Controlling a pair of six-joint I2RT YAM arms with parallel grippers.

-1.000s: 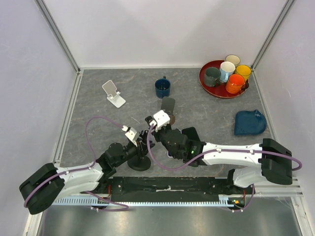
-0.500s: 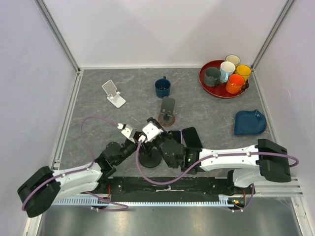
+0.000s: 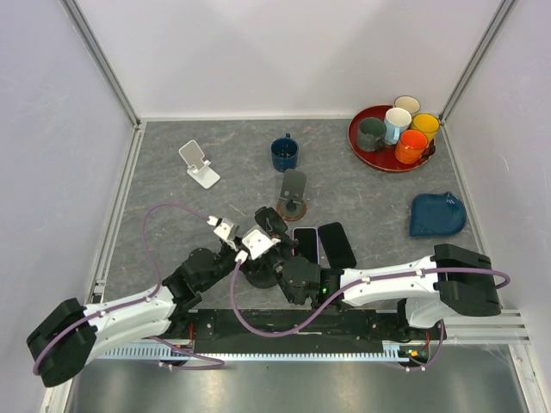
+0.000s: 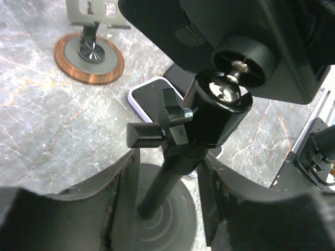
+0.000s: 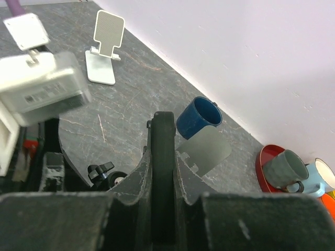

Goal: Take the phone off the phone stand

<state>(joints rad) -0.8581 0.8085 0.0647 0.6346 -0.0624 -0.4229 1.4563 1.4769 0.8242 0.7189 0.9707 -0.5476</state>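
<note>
Jaws of the right gripper (image 5: 163, 180) are clamped on the head plate of the black phone stand (image 4: 212, 117). The left gripper (image 4: 167, 201) gapes either side of the stand's pole, low down. On the grey table (image 3: 370, 198) a white-rimmed phone (image 3: 306, 245) lies just beside the base, so straight up looks the clearest way off.

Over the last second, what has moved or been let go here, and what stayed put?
The right gripper drew back from the copper-based stand toward the arm bases, staying shut on a thin dark slab. The left gripper opened around the black stand's post. The black stand shifted slightly right. The white stand, blue mug, tray of cups and blue cloth stayed put.
</note>
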